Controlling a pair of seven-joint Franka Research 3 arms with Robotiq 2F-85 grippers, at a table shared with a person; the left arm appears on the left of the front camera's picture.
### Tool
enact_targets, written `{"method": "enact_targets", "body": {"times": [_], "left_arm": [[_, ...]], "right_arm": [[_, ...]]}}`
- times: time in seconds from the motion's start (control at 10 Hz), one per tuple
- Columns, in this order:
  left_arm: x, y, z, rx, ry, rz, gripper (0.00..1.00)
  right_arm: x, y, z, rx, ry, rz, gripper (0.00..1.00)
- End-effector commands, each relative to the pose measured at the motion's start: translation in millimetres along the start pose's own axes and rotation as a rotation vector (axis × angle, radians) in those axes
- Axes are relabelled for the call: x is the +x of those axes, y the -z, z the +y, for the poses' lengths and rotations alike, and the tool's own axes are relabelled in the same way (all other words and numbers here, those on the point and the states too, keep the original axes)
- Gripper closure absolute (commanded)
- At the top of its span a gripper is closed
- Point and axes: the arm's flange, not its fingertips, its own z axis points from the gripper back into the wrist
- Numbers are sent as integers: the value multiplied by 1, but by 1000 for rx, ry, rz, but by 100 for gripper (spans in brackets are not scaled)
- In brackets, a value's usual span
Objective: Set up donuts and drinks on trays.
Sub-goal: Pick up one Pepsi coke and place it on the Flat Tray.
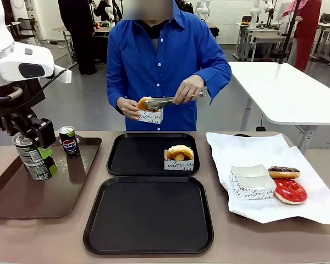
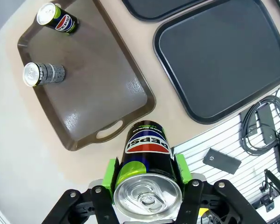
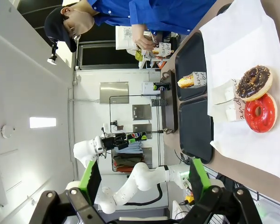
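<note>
Soda can (image 2: pixel 146 154) hangs upright in the left gripper (image 2: pixel 147 175), lifted clear near the handled end of the brown tray (image 2: pixel 88 93). The green pads are clamped on either side of its upper body, jaws part closed, silver top toward the wrist. Two more cans (image 2: pixel 43 73) stand on that brown tray. Likely step: lower the held can onto the brown tray. Best to keep it plumb and clear the raised rim. Lower until the base sits flat on the tray floor, and only then ease the pads apart. The shell is slick, thin metal, a slim glossy cylinder, so a tilted release could tip or roll it. The near black tray (image 1: pixel 148 217) is smooth dull plastic, nearly square, with rounded corners. The far black tray (image 1: pixel 135 157) carries a glazed donut (image 1: pixel 180 151) in a white paper box with script lettering. Beyond, a person's hand (image 1: pixel 188 88) works metal tongs (image 1: pixel 164 102) on another boxed donut. The right gripper (image 3: pixel 144 182) stands wide apart, holding nothing.
</note>
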Motion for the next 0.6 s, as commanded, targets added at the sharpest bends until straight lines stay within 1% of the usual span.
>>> {"method": "enact_targets", "body": {"times": [0.0,0.3,0.5], "left_arm": [[15,6,2,-50,28,31,41],[51,19,4,-94,20,31,41],[88,34,-1,-114,9,22,41]], "right_arm": [[0,0,0,14,-1,2,0],[0,0,0,14,-1,2,0],[0,0,0,14,-1,2,0]]}}
